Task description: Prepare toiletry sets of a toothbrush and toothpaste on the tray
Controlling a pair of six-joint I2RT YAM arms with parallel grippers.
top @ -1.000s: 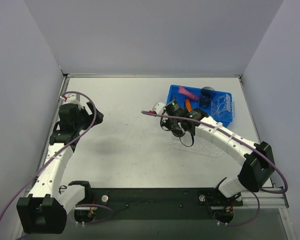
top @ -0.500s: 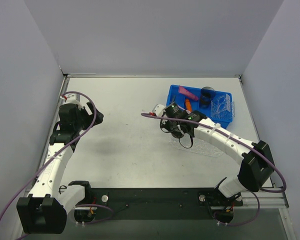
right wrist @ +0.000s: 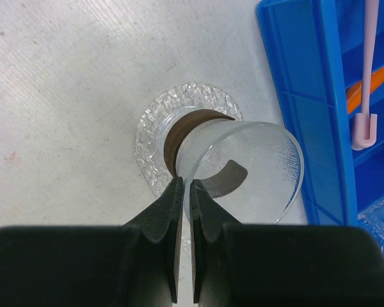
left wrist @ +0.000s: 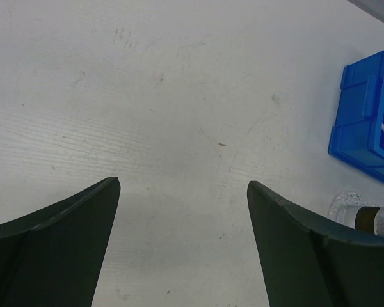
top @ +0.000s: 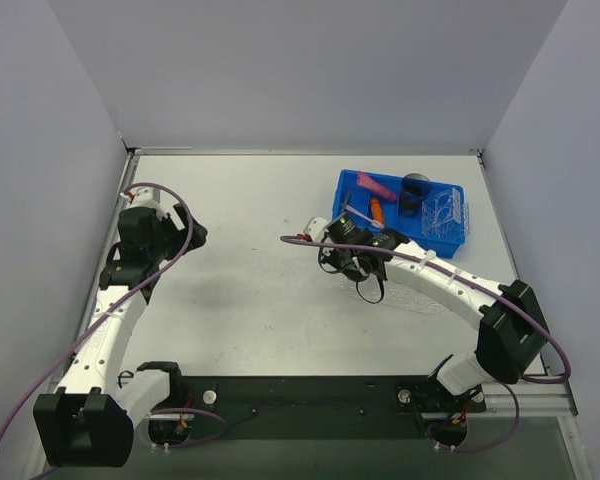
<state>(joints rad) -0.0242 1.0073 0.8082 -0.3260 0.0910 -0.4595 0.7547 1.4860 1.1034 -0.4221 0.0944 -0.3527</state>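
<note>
Right of my right fingers [right wrist: 160,230], pinched on the rim of a clear cup [right wrist: 256,160], the toothbrush [right wrist: 370,64] lies in the blue bin [right wrist: 301,96], pointing ahead. My left fingers [left wrist: 70,230] gape wide, far off.

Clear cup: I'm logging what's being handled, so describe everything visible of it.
The clear cup looks like see-through plastic, with a dark brown band round its narrower end. It is tipped, open mouth towards the right wrist camera. The right tool, shut, pinches its rim wall. The banded end lies over the bumpy clear tray, beside the blue bin.
</note>
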